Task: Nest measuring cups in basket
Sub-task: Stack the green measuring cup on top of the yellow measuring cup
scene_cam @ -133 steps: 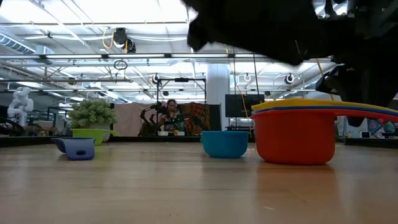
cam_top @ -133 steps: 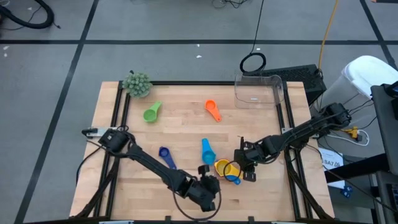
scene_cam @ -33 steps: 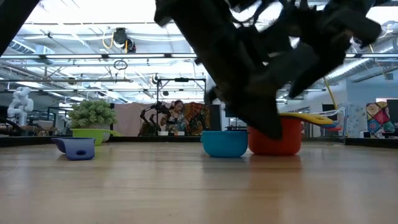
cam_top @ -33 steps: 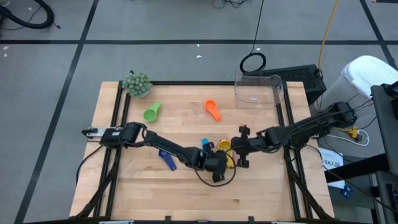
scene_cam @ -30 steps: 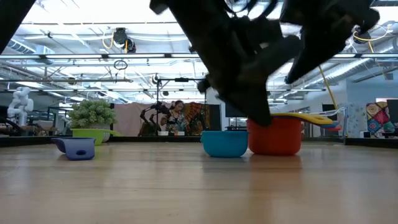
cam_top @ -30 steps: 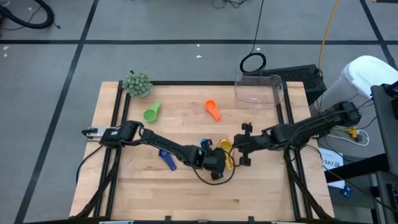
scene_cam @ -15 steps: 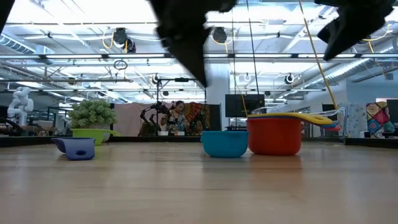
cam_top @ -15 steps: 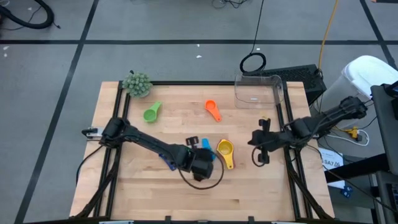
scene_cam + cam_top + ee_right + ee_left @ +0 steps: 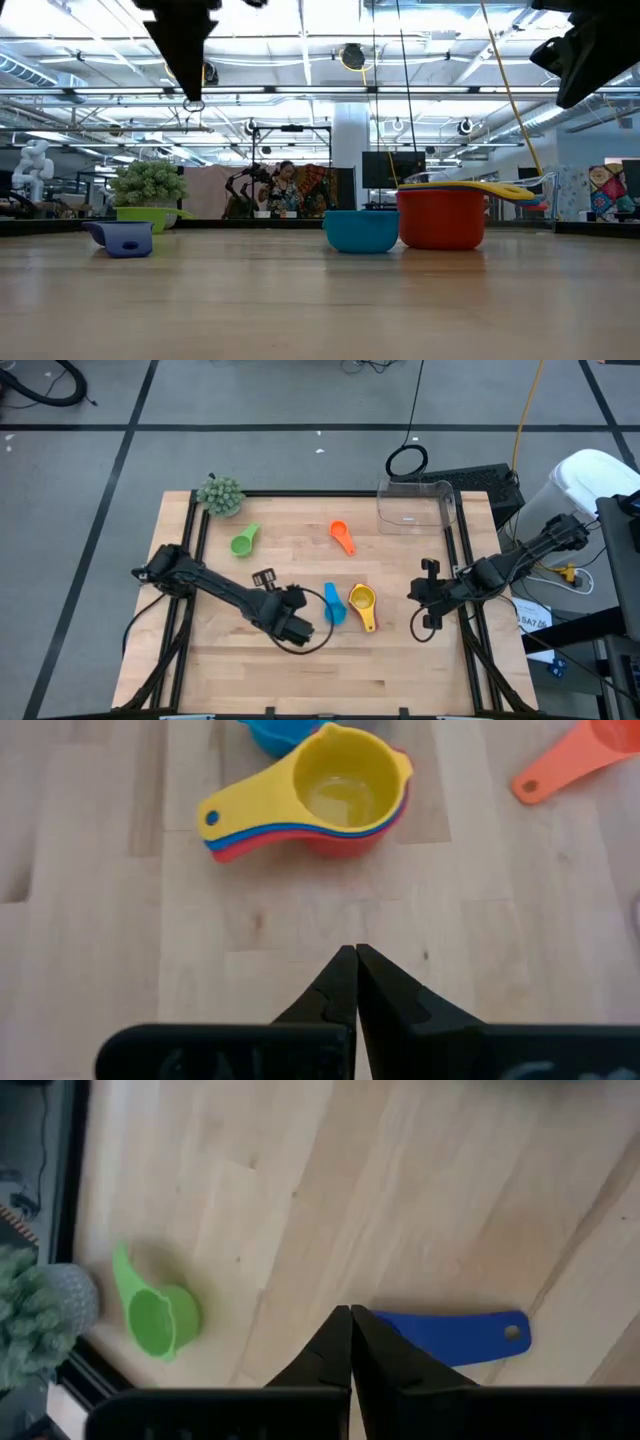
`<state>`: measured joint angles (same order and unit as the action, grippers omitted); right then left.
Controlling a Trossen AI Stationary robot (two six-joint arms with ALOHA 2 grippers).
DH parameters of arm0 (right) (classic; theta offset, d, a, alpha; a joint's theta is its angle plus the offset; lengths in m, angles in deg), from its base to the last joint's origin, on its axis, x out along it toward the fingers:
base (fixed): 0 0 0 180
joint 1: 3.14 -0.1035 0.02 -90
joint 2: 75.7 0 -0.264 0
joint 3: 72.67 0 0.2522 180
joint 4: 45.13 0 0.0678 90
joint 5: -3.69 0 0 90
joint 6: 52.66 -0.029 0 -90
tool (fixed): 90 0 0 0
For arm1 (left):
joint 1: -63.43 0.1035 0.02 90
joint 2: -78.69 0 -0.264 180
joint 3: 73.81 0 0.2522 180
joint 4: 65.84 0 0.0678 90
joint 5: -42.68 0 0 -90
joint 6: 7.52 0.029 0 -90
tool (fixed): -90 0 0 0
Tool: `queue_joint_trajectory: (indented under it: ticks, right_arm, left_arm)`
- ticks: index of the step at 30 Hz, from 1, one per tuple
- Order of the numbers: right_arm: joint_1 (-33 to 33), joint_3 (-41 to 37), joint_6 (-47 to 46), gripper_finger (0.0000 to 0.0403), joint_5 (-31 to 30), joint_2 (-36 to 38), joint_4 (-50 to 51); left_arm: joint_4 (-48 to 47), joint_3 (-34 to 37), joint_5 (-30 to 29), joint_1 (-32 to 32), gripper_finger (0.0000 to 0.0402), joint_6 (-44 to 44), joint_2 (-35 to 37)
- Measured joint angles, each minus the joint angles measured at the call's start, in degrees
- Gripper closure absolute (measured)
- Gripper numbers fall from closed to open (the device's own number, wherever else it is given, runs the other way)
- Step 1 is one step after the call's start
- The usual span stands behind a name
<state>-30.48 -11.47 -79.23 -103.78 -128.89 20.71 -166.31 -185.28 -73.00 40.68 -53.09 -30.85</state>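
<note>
A yellow measuring cup [image 9: 362, 600] sits nested on a blue and a red one [image 9: 300, 838] near the table's middle, with a light blue cup [image 9: 333, 604] just left of the stack. An orange cup [image 9: 342, 537] and a green cup [image 9: 244, 541] lie farther back. A dark blue cup [image 9: 450, 1338] lies below my left gripper [image 9: 263, 578], which hangs shut above the table, left of the stack. My right gripper [image 9: 414, 593] hangs shut to the stack's right. The clear basket [image 9: 415, 506] stands at the far right.
A grey-green potted plant sits at the far left corner. Black rails [image 9: 190, 540] run along the table's sides. Bare wood lies between the stack and the basket and along the near edge.
Both grippers have drawn away from the nested stack. My left gripper has risen and gone toward the table's left, over the dark blue cup. My right gripper has pulled back toward the right edge. The stack has stayed on the table.
</note>
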Motion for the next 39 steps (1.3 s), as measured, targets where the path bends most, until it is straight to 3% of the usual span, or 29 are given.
queue_joint_trajectory:
  ticks: [4,7,17,21,26,32,39]
  right_arm:
    - [-0.2,0.0,-0.8,0.0403,1.2,0.0,2.2]
    - [-0.9,0.0,-3.9,0.0403,1.4,0.0,5.6]
    - [-2.8,-0.2,-5.7,0.0403,0.6,0.9,10.6]
    - [-2.7,-2.5,-5.7,0.0403,-3.5,2.1,9.2]
    - [-2.6,-4.3,-4.8,0.0403,-15.2,3.3,3.6]
    - [-0.3,-4.3,8.7,0.0403,-28.7,4.5,-9.0]
    - [7.1,-4.3,26.2,0.0403,-30.6,5.6,-22.3]
  left_arm:
    - [2.8,0.0,-2.8,0.2,0.0399,0.0,2.1]
    - [-3.4,0.1,-4.1,1.5,0.0399,-3.9,2.5]
    - [-1.6,5.9,-9.1,9.0,0.0399,-5.4,11.0]
    - [-2.9,7.8,-10.7,9.8,0.0400,-4.5,13.4]
    - [-0.3,10.4,-16.0,10.2,0.0396,2.8,16.4]
    - [5.3,15.4,-19.3,12.0,0.0399,12.4,20.8]
    - [9.7,24.0,-18.7,18.0,0.0393,14.0,29.6]
